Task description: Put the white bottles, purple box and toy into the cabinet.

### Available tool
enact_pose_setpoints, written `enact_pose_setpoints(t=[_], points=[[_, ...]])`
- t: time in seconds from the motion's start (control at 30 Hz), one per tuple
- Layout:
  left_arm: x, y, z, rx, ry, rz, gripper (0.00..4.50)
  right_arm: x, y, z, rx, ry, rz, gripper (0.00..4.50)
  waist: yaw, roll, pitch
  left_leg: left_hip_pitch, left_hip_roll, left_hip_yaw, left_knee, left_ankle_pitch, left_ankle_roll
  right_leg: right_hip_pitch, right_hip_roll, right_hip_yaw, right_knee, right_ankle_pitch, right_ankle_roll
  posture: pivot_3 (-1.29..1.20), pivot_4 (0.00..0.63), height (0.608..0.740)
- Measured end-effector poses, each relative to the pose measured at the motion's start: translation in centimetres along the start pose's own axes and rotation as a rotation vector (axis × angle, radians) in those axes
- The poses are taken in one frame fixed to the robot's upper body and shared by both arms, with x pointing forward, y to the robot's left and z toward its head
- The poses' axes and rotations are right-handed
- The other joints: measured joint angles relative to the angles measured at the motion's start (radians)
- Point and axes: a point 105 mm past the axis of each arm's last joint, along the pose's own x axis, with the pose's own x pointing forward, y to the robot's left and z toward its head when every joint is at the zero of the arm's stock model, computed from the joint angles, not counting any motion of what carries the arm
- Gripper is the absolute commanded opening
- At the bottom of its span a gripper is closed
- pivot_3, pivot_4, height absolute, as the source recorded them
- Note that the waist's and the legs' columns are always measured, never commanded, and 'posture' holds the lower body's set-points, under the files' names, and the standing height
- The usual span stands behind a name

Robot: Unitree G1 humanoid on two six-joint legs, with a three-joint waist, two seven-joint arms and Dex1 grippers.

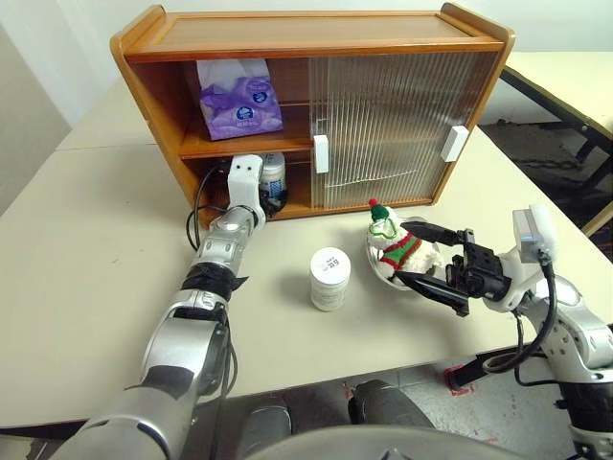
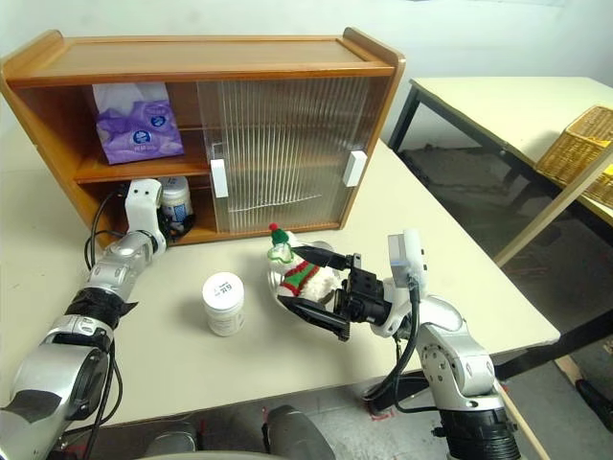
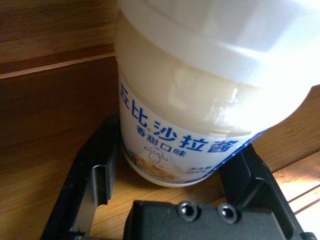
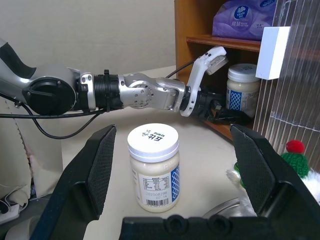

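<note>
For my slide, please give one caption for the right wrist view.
Open right gripper faces a white bottle on the table, the cabinet behind.

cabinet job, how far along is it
Done: the purple box sits on the cabinet's upper shelf. In hand: the left gripper has one white bottle between its fingers on the lower shelf. Left: the second bottle and the toy, both on the table by the open right gripper.
</note>
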Motion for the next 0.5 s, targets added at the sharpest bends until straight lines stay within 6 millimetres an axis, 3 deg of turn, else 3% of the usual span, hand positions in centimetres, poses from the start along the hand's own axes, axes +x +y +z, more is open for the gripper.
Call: enact_pose_setpoints(t=[0.5], points=[[-0.57, -0.05, -0.15, -0.095, 0.031, 0.016, 3.17, 0.21, 0.01, 0.02, -0.014, 0.001, 0.009, 4.5, 0.0, -0.001, 0.001, -0.001, 0.0, 0.0, 0.0, 0.0, 0.0, 0.0, 0.0, 0.0, -0.001, 0.0, 0.0, -0.22, 0.016, 0.74]])
